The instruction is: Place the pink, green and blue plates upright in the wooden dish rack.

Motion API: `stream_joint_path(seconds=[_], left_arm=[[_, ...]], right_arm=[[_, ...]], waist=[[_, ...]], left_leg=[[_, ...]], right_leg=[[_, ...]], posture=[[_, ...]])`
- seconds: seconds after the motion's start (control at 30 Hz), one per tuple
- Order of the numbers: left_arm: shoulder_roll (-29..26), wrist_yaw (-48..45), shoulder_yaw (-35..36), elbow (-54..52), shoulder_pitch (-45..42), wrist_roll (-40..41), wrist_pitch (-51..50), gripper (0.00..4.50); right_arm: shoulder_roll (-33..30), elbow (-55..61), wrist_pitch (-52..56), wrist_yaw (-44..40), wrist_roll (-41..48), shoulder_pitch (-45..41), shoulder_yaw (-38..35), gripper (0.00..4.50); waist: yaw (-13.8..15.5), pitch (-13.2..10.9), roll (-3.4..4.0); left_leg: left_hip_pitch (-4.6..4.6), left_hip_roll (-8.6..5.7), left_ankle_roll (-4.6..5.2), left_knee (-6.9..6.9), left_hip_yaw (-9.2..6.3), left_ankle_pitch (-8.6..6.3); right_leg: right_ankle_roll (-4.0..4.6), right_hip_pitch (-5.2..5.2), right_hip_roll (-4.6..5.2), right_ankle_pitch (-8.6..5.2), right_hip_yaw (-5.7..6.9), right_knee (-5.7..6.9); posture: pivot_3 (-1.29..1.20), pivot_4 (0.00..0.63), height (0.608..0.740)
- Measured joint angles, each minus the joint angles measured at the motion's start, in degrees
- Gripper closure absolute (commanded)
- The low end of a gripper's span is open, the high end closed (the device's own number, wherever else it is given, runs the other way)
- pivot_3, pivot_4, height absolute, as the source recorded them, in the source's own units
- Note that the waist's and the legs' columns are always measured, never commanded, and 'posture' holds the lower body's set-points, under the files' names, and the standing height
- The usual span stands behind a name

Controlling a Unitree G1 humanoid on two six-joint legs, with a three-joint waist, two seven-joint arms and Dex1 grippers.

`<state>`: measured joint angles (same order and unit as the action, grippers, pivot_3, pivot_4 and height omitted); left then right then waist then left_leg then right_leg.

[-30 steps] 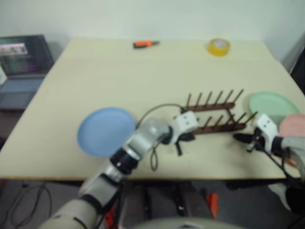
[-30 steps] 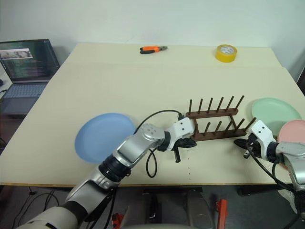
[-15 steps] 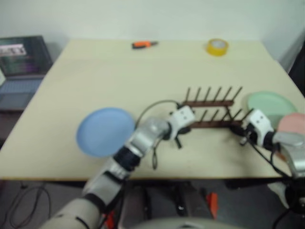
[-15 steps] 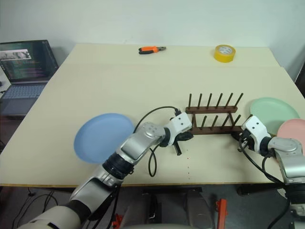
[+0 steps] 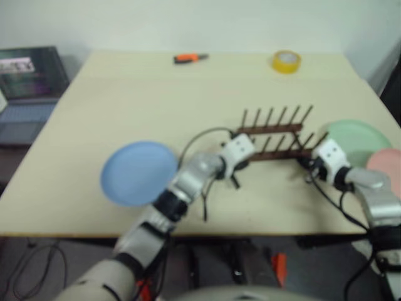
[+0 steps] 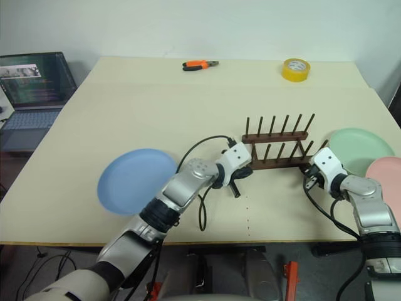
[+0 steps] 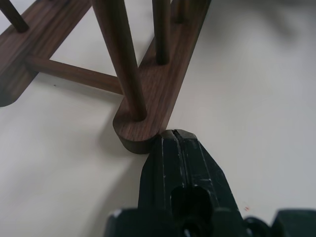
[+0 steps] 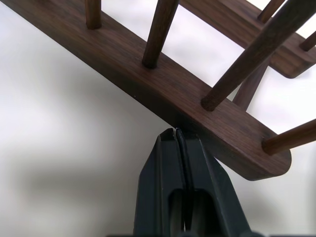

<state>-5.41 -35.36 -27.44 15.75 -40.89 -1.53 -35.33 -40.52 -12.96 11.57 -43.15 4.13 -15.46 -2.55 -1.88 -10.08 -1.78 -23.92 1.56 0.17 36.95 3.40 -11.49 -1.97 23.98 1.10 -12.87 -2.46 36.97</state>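
Right eye view: we pressed our closed, empty left gripper [image 6: 239,177] and right gripper [image 6: 308,178] against opposite ends of the wooden dish rack's [image 6: 276,150] near rail. The blue plate [image 6: 136,180] lay flat far left; green plate [image 6: 361,148] and pink plate [image 6: 385,175] lay right.

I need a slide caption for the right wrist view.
Shut right gripper presses against the near rail of the wooden dish rack.

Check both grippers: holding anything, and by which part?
Nothing is held. Both sets of jaws are shut and empty: the left gripper and the right gripper each butt their tips against the near rail of the wooden dish rack.
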Motion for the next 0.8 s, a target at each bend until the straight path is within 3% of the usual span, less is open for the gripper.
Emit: stream_joint_path(seconds=[0.8], left_arm=[[4.12,5.04,3.07,7.48,-2.32,-2.51,5.96,4.50]], right_arm=[[4.73,-6.83,-6.23,7.20,-3.97,-6.03,1.66,4.47]], waist=[[0.04,0.00,0.00]], left_leg=[[-0.04,0.00,0.00,-0.04,0.02,0.00]], right_leg=[[-0.19,0.04,0.00,0.11,0.00,-0.01]], posture=[[0.00,0.150,0.740]])
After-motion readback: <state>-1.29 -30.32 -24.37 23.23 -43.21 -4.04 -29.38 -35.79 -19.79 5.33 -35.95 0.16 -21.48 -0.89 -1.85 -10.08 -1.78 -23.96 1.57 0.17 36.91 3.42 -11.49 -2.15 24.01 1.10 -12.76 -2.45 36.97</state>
